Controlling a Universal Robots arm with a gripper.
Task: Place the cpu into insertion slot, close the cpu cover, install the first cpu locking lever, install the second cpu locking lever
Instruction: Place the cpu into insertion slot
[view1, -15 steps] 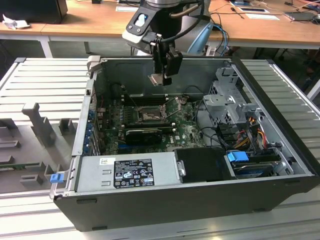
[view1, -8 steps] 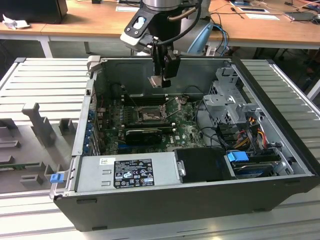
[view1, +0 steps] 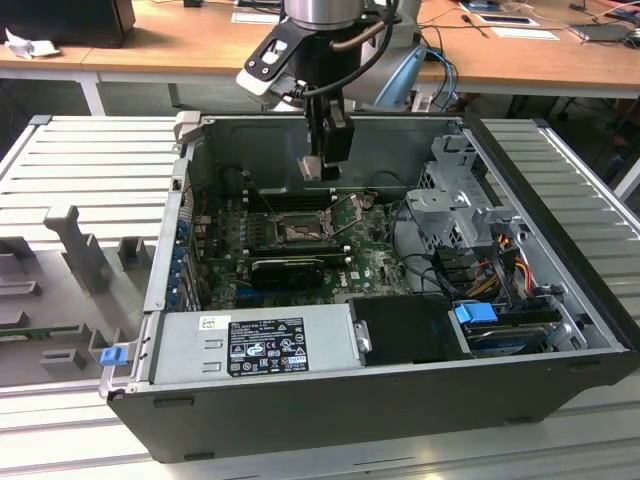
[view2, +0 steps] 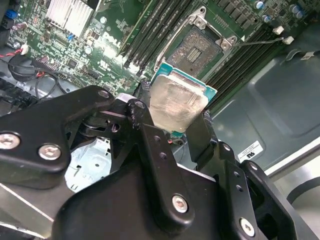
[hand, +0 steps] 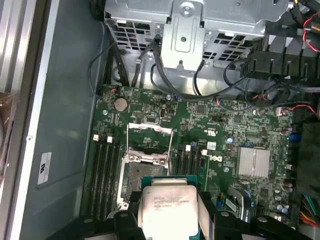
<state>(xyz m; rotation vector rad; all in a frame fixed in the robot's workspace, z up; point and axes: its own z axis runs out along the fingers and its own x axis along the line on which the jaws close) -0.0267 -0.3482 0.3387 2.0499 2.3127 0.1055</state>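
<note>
My gripper (view1: 322, 165) hangs inside the open computer case, shut on the cpu (view1: 314, 168), a flat square chip with a dull silver top. In both wrist views the cpu (view2: 177, 102) (hand: 167, 210) sits clamped between the black fingers (view2: 200, 135), held above the green motherboard and apart from it. The insertion slot (hand: 137, 177) (view2: 200, 47) (view1: 297, 232) lies open just beyond the chip, its dark pin field bare. The cpu cover (hand: 150, 128) stands swung up at the slot's far end. A thin wire lever (view2: 260, 41) sticks out, unlatched.
Long black memory slots (hand: 102, 170) flank the socket on both sides. A black graphics card (view1: 290, 268) lies just in front of the socket, and a power supply (view1: 250, 345) fills the case front. The drive cage (view1: 455, 195) and its cables stand at the exterior view's right.
</note>
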